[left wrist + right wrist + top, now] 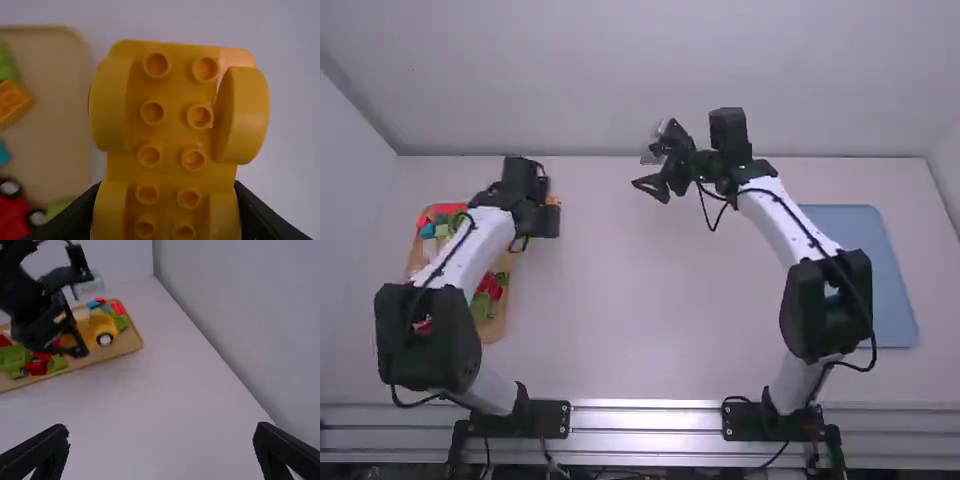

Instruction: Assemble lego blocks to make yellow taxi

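Note:
My left gripper (550, 212) is over the right edge of the block tray in the high view, shut on a yellow wheeled piece (553, 200). In the left wrist view that yellow piece (172, 125) shows its hollow studs and rounded wheel arches, clamped by my left gripper (167, 212). The right wrist view has the yellow piece (100, 329) beside the left gripper, with a wheel on it. Up at the far side of the table, right of the middle, my right gripper (648, 170) is open and holds nothing; in its own wrist view the right gripper (162, 440) has widely parted fingers.
A wooden tray (496, 325) of red, green, blue and orange blocks lies at the table's left, partly under the left arm. A blue tray (890, 290) lies at the right, behind the right arm. A white wall (610, 80) rises along the far edge.

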{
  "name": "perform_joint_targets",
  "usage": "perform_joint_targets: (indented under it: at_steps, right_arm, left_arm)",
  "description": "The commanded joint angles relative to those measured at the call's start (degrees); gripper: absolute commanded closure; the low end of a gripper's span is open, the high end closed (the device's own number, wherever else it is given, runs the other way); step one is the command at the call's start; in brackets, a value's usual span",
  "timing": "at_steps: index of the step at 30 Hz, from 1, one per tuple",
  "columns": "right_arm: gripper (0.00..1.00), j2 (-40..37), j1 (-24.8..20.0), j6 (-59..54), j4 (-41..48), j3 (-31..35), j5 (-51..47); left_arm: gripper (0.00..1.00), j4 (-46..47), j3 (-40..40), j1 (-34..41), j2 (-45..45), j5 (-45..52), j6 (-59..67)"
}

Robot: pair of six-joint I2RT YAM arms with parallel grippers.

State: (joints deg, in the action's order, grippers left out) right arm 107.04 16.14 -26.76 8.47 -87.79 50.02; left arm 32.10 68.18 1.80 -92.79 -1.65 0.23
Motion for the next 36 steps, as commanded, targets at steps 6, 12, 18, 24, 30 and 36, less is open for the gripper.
perform_joint_targets:
  at_steps: [6,12,18,24,30,36]
  right_arm:
    - [0.01,0.44,-5.9,1.27,-0.63,-1.88,15.8]
    - [0.01,0.44,-9.75,1.25,-0.44,-1.88,24.79]
    - [0.01,0.44,-11.39,1.55,-0.37,-1.84,29.7]
    - [0.01,0.44,-10.21,1.42,-0.37,-1.84,29.44]
    - [0.01,0.44,-9.64,1.44,-0.63,-1.84,29.44]
    - [0.01,0.44,-9.77,1.49,-0.61,-1.84,29.51]
  left_arm:
    - [0.72,-1.7,-9.09,17.22,0.33,10.27,30.67]
    - [0.57,-6.19,-11.87,24.52,0.33,11.37,35.43]
    - [0.56,-10.58,-13.49,29.7,-2.19,14.53,37.33]
    - [0.54,-10.8,-13.2,31.76,-5.55,13.99,40.37]
    - [0.58,-7.87,-10.75,31.95,-8.85,9.11,43.69]
    - [0.52,-9.03,-11.58,31.95,-9.27,9.6,50.47]
